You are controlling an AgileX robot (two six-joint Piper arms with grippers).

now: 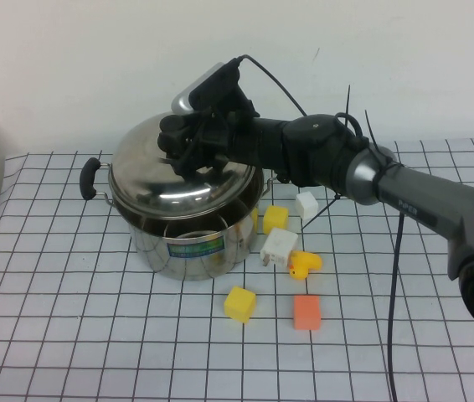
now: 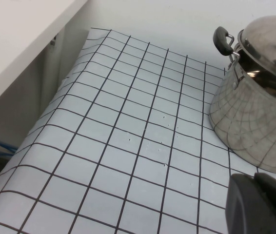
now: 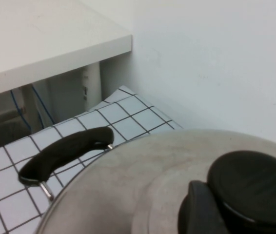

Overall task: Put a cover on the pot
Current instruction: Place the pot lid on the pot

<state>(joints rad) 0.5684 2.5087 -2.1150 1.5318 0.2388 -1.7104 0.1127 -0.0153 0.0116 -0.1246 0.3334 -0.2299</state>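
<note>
The shiny steel pot stands on the checked cloth, with a blue-green label on its front and a black side handle. The domed steel lid lies over its mouth. My right gripper reaches in from the right, open at the lid's black knob, with one finger pressed against the knob's side. The left wrist view has the pot, the lid and a handle. My left gripper hovers high over the cloth, left of the pot.
Small toys lie right of and in front of the pot: two yellow blocks, an orange block, two white pieces and a yellow duck. A white shelf borders the left; a wall stands behind.
</note>
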